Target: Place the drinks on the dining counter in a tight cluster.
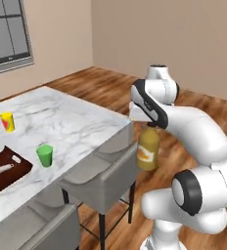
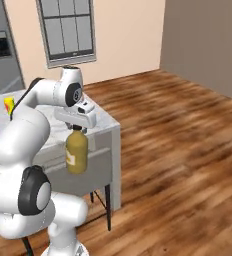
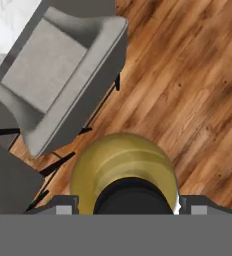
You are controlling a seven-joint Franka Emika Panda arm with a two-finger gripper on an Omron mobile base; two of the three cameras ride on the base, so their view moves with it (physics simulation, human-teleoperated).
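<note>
A squat yellow juice bottle (image 1: 148,150) with a black cap and orange label hangs upright in the air, with my gripper (image 1: 149,126) shut on its cap. It sits just off the near corner of the dining counter (image 1: 81,122), above a grey stool and the wood floor. The right base view has the bottle (image 2: 77,153) under the gripper (image 2: 77,129), beside the counter's (image 2: 106,119) edge. Looking down from the hand, the bottle's (image 3: 122,167) shoulder and cap lie between the fingertips (image 3: 63,206) of the gripper (image 3: 129,205).
On the counter stand a green cup (image 1: 45,156) and a small yellow-and-red cup (image 1: 7,121). A brown tray (image 1: 5,172) holding a pale utensil lies at the left. Grey padded stools (image 1: 105,176) line the near side. Open wood floor (image 2: 178,150) lies to the right.
</note>
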